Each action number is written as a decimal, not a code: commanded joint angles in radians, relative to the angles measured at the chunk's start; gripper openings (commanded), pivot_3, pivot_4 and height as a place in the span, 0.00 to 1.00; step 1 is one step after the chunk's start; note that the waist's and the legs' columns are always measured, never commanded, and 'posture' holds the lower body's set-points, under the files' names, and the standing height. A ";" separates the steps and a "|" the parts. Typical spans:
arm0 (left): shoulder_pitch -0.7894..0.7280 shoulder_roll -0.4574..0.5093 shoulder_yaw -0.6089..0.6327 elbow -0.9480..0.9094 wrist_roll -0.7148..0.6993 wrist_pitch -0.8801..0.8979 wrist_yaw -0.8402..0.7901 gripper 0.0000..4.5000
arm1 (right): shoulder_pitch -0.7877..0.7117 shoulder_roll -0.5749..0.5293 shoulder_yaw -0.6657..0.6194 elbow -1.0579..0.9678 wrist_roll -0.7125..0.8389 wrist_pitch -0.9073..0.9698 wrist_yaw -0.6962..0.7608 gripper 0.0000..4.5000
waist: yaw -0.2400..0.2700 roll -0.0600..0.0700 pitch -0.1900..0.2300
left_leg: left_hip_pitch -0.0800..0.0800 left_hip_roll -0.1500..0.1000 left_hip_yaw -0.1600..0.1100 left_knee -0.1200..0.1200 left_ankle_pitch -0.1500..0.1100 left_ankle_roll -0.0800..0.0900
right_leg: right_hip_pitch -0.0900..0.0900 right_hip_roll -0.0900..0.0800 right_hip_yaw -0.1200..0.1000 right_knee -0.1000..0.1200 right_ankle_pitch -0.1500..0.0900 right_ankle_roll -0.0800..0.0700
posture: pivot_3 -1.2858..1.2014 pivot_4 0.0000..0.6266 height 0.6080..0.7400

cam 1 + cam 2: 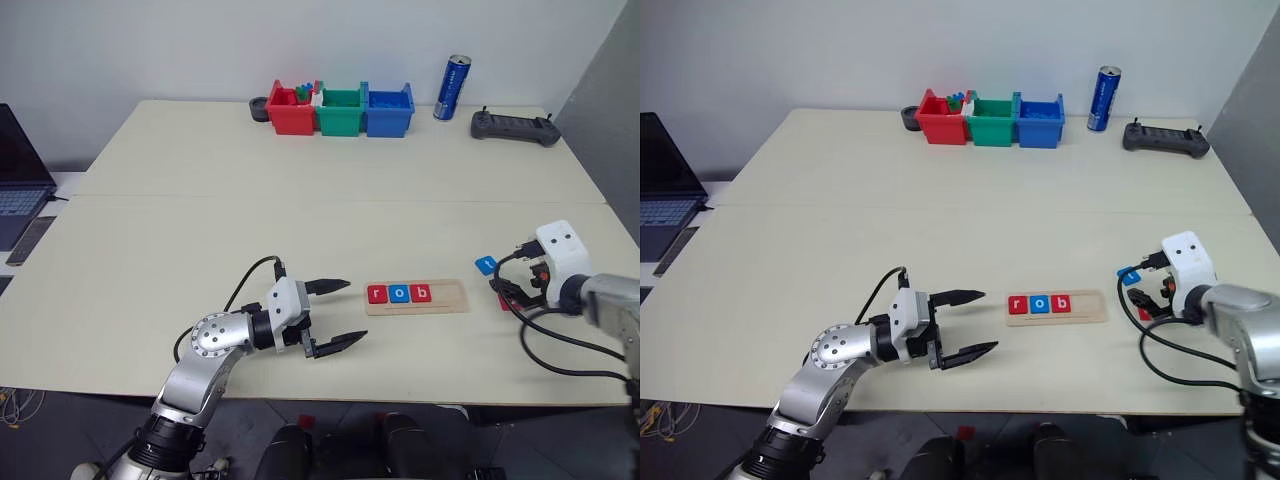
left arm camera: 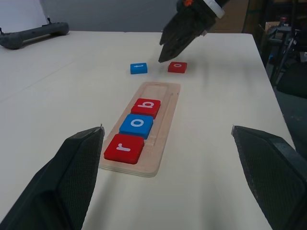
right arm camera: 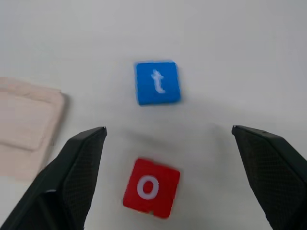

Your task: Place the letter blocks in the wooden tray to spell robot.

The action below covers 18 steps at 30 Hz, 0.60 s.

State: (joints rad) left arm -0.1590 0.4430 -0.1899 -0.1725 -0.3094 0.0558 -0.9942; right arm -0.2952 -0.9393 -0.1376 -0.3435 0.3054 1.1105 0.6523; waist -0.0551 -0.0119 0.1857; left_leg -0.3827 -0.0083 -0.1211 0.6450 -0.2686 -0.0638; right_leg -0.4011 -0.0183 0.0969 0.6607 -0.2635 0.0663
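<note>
I see the wooden tray (image 1: 416, 297) at lower centre of the head view, its long axis running left to right, with red r (image 1: 377, 294), blue o (image 1: 399, 293) and red b (image 1: 421, 293) filling its left three places and the right end bare. The red o block (image 3: 151, 188) lies flat on the tabletop (image 1: 300, 210) directly between my right end effector (image 3: 168, 177)'s spread, empty fingers; the blue t block (image 3: 157, 83) lies just beyond it, letter upright to that wrist camera. Both sit right of the tray, so the right arm is nearer. My left end effector (image 1: 335, 315) hangs wide open and empty off the tray's left end, pointing along it.
</note>
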 commanded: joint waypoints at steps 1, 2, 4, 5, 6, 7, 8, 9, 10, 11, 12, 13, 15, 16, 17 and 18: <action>-0.023 -0.008 0.004 0.005 -0.007 -0.024 -0.004 1.00 | 0.024 -0.098 0.025 0.116 -0.041 -0.431 0.242 0.99 | 0.000 0.000 0.000 | 0.000 0.000 0.000 0.000 0.000 0.000 | 0.000 0.000 0.000 0.000 0.000 0.000 | 0.52 0.24 1.00; -0.026 -0.010 0.003 0.009 -0.007 -0.026 -0.004 1.00 | 0.040 -0.123 0.034 0.161 -0.053 -0.560 0.316 0.99 | 0.000 -0.001 0.000 | 0.001 0.000 0.000 0.000 0.000 0.000 | 0.001 0.000 0.000 -0.001 0.000 0.000 | 0.52 0.24 1.00; -0.030 -0.016 -0.001 0.014 -0.004 -0.029 -0.003 1.00 | 0.068 -0.161 0.060 0.256 -0.082 -0.788 0.440 0.99 | 0.000 -0.001 0.001 | 0.001 0.000 0.000 0.000 0.000 0.000 | 0.001 0.000 0.000 -0.001 0.000 0.000 | 0.52 0.24 1.00; -0.031 -0.018 -0.002 0.015 -0.003 -0.030 -0.003 1.00 | 0.073 -0.170 0.073 0.307 -0.097 -0.883 0.484 0.99 | 0.000 -0.001 0.001 | 0.001 0.001 0.000 0.000 0.000 0.000 | 0.001 0.000 0.000 -0.001 0.000 0.000 | 0.52 0.24 1.00; -0.030 -0.020 -0.004 0.014 -0.003 -0.030 -0.004 1.00 | 0.075 -0.181 0.090 0.360 -0.113 -0.969 0.531 0.99 | 0.000 -0.001 0.001 | 0.001 0.000 0.000 0.000 0.000 0.000 | 0.001 0.000 0.000 -0.001 0.000 0.000 | 0.52 0.24 1.00; -0.030 -0.021 -0.004 0.013 -0.003 -0.031 -0.004 1.00 | 0.074 -0.189 0.104 0.402 -0.125 -1.031 0.566 0.99 | 0.000 -0.001 0.001 | 0.001 0.000 0.001 0.000 0.000 0.000 | 0.001 0.000 0.000 -0.001 0.000 0.000 | 0.52 0.24 1.00; -0.029 -0.021 -0.003 0.013 -0.003 -0.031 -0.005 1.00 | 0.068 -0.194 0.121 0.443 -0.137 -1.087 0.601 0.99 | 0.000 -0.001 0.001 | 0.001 0.000 0.001 0.000 0.000 0.000 | 0.001 0.000 0.000 -0.001 0.000 0.000 | 0.52 0.24 1.00; -0.029 -0.021 -0.003 0.013 -0.003 -0.032 -0.006 1.00 | 0.057 -0.196 0.141 0.485 -0.153 -1.134 0.631 0.99 | 0.000 -0.001 0.001 | 0.001 0.000 0.001 0.000 0.000 0.000 | 0.001 0.000 0.000 0.000 0.000 0.000 | 0.52 0.24 1.00; -0.029 -0.021 -0.003 0.014 -0.003 -0.033 -0.007 1.00 | 0.042 -0.192 0.158 0.526 -0.169 -1.174 0.651 0.99 | 0.000 -0.001 0.001 | 0.002 0.000 0.001 0.000 0.000 0.000 | 0.001 0.000 0.000 0.000 0.000 0.000 | 0.52 0.24 1.00; -0.029 -0.022 -0.004 0.015 -0.002 -0.034 -0.007 1.00 | 0.023 -0.185 0.175 0.566 -0.185 -1.211 0.664 0.99 | -0.001 -0.001 0.001 | 0.002 0.000 0.001 0.000 0.000 0.000 | 0.001 0.000 0.000 0.000 0.000 0.000 | 0.52 0.24 1.00; -0.027 -0.023 -0.005 0.014 -0.002 -0.034 -0.007 1.00 | -0.004 -0.173 0.192 0.611 -0.204 -1.239 0.668 0.99 | -0.003 -0.001 0.001 | 0.002 0.001 0.001 0.000 0.000 0.000 | 0.001 0.000 0.000 0.000 0.000 0.000 | 0.52 0.24 1.00; -0.024 -0.023 -0.007 0.010 -0.002 -0.035 -0.006 1.00 | -0.034 -0.161 0.210 0.657 -0.223 -1.269 0.672 0.99 | -0.005 -0.001 0.001 | 0.003 0.001 0.002 0.000 0.000 0.000 | 0.001 0.000 0.001 0.001 0.000 0.000 | 0.52 0.24 1.00; -0.021 -0.023 -0.009 0.004 -0.002 -0.035 -0.004 1.00 | -0.089 -0.137 0.233 0.727 -0.242 -1.301 0.685 0.99 | -0.006 -0.001 0.001 | 0.004 0.001 0.003 0.000 0.000 0.000 | 0.001 0.000 0.002 0.001 0.000 0.000 | 0.52 0.24 1.00; -0.021 -0.024 -0.009 0.004 -0.002 -0.035 -0.003 1.00 | -0.110 -0.128 0.240 0.751 -0.245 -1.310 0.694 0.99 | -0.006 -0.001 0.001 | 0.004 0.001 0.003 0.000 0.000 0.000 | 0.001 0.000 0.002 0.002 0.000 0.000 | 0.52 0.24 1.00; -0.021 -0.024 -0.008 0.004 -0.001 -0.035 -0.001 1.00 | -0.133 -0.118 0.246 0.772 -0.247 -1.311 0.700 0.99 | -0.005 -0.001 0.001 | 0.004 0.001 0.003 0.001 0.000 0.000 | 0.001 0.000 0.002 0.002 0.000 0.000 | 0.52 0.24 1.00; -0.020 -0.024 -0.007 0.004 -0.001 -0.035 0.000 1.00 | -0.154 -0.108 0.250 0.791 -0.250 -1.310 0.706 0.99 | -0.004 -0.001 0.001 | 0.004 0.001 0.003 0.001 0.000 0.000 | 0.001 0.000 0.002 0.002 0.000 0.000 | 0.52 0.24 1.00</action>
State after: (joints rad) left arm -0.1785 0.4214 -0.1930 -0.1474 -0.3067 0.0350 -0.9938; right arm -0.4202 -1.0466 0.1131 0.4286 0.0601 -0.1822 1.3394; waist -0.0590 -0.0130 0.1863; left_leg -0.3790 -0.0076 -0.1182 0.6457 -0.2685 -0.0640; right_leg -0.3998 -0.0189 0.0990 0.6626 -0.2633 0.0659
